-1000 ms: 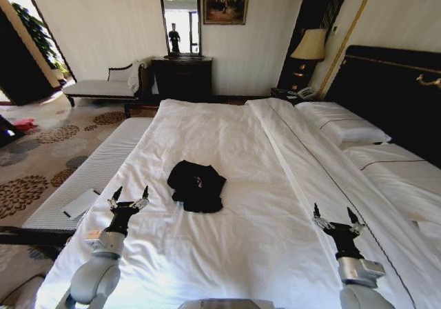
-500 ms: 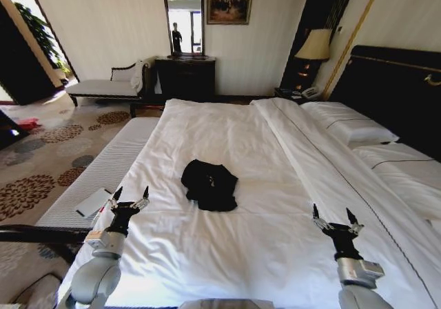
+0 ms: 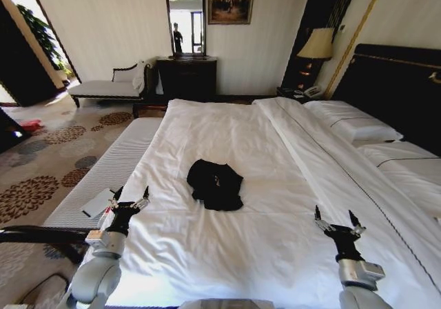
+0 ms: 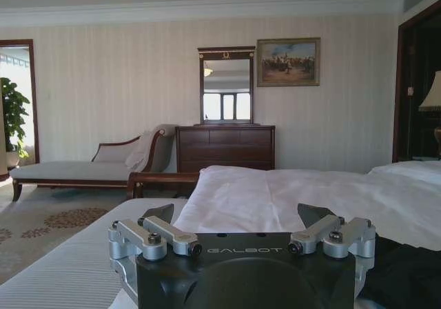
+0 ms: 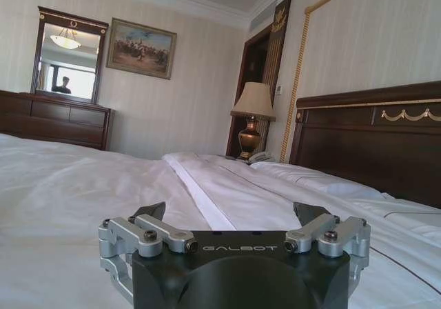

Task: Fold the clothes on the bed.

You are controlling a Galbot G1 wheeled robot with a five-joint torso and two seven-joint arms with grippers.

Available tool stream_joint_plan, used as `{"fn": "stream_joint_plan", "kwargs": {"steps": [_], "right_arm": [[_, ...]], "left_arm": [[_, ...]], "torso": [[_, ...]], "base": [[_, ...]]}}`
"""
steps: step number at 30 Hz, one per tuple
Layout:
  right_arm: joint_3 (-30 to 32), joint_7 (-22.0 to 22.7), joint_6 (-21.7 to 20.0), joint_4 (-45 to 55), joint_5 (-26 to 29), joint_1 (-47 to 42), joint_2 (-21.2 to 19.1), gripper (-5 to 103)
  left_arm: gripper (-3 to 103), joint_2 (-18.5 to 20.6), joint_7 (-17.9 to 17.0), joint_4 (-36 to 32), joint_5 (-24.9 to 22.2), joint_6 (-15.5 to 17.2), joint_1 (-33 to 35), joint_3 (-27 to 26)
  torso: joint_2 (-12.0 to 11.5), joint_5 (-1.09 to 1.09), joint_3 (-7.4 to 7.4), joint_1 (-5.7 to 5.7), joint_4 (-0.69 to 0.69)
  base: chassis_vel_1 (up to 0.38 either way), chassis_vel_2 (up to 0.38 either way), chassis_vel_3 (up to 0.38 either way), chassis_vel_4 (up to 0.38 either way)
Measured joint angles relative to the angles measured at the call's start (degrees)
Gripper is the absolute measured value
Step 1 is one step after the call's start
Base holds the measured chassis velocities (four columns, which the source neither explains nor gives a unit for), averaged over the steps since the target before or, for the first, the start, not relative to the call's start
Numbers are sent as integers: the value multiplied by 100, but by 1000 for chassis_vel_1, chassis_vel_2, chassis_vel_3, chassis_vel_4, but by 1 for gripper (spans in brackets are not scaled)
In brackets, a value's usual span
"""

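Note:
The clothes (image 3: 216, 183), a black T-shirt, lie crumpled in a small heap near the middle of the bed (image 3: 227, 136), on its white duvet. My left gripper (image 3: 128, 201) hovers open over the bed's near left edge, short of the shirt and to its left. Low at the near right, my right gripper (image 3: 340, 222) is open too, with bare duvet beneath it. In the left wrist view, the left gripper (image 4: 236, 216) has spread fingers and a dark edge of the clothes (image 4: 406, 278) beside it. The right gripper (image 5: 233, 214) looks along the white duvet toward the headboard (image 5: 372, 133).
A pale upholstered bench (image 3: 103, 178) runs along the bed's left side with a flat white object (image 3: 98, 203) on it. Pillows (image 3: 355, 126) and the dark headboard (image 3: 400, 92) are at the right. A dresser (image 3: 185, 78), chaise (image 3: 103, 87) and lamp (image 3: 317, 45) stand by the far wall.
The whole head view has shifted, so the camera has moved: the bed and T-shirt now sit slightly further right. Both grippers keep their open pose.

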Motion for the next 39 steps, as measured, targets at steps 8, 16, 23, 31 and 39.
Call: {"fn": "stream_joint_plan", "kwargs": {"steps": [8,16,23,31,39], "right_arm": [[21,4,40,-45,-1,-12,38,100],[20,16,66,-25,1,16,52,100],[-47,7,121,-26,-41,-26,71,100],[-96,1,129,-29,-121,-40,83,100],[-157,0,141,-43,-203,-65,146,100]], "left_arm": [[100,34,-3,-18,-6,11,-27,9],[100,65,-29,-40,-32,24,-27,29],[100,33,-31,-65,-66,13,-19,44],[100,19,83,-55,12,2,87,26],[100,29,124,29,79,-24,61,38]], "torso": [[0,2,0,-1,0],[0,-1,0,0,1],[0,4,0,0,0],[0,0,-1,-1,1],[0,1,0,0,0]], "base": [[75,59,-65,-52],[86,82,-71,-82],[0,0,0,0],[0,0,0,0],[0,0,0,0]]}}
